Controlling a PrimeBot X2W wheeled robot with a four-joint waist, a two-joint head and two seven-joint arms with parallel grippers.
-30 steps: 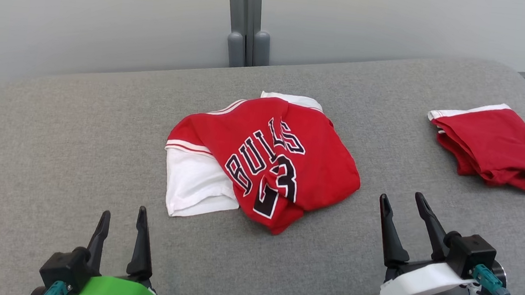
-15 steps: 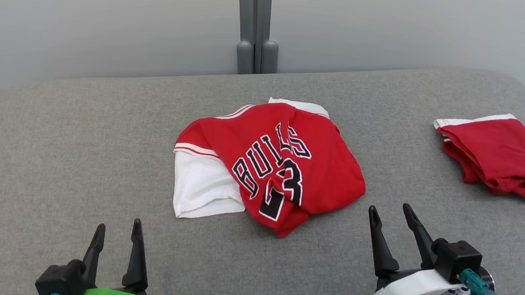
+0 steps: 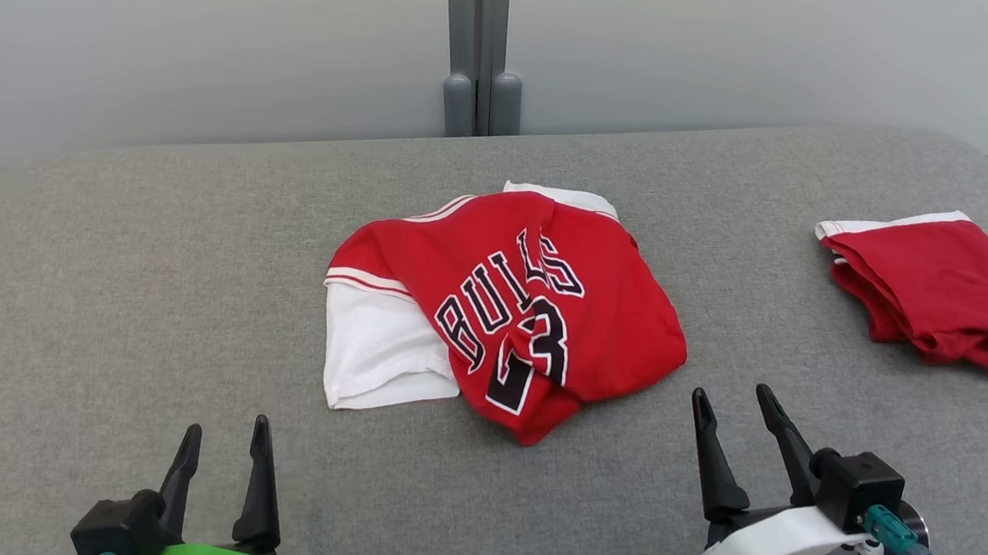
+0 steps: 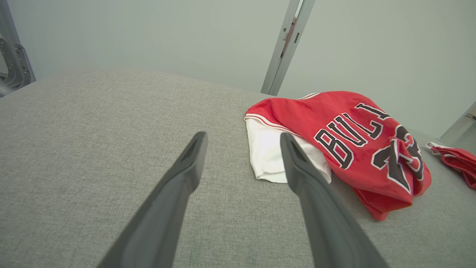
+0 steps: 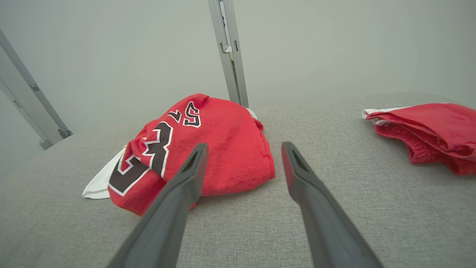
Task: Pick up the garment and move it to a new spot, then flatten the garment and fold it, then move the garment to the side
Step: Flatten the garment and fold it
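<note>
Fingers (image 3: pixel 259 482) come first: two long, dark, pointy ones on the left gripper (image 3: pixel 227 426), which has a bright green plastic part at its base. They stand apart with a gap between them and nothing in it. This gripper is to the near left of the jersey (image 3: pixel 537 300), well apart from it.

The right gripper (image 3: pixel 730 392) has a white shell and a black block with a teal plug. Its two dark fingers are spread wide too and hold nothing. It is to the near right of the jersey, tips near the red edge but not touching it.

Both hover over the bench (image 3: pixel 95 275), which has a soft grey woven cover and rounded corners.

The jersey lies in a crumpled heap in the middle of the bench. It is mostly red cloth with bumpy folds. Black letters with white edges spell BULLS, and a big 23 sits beside them, bent by a fold. A white part (image 3: pixel 378 352) sticks out on the jersey's left side, with thin red and white stripes where the colours meet.

Off to the right of the jersey, well apart, lies a second red cloth (image 3: pixel 942 289), bunched up, with a white band along its far edge.

Behind the jersey, past the bench, stands a pale smooth wall (image 3: pixel 164 28) with a straight grey post (image 3: pixel 479 40) that ends in two round caps.
</note>
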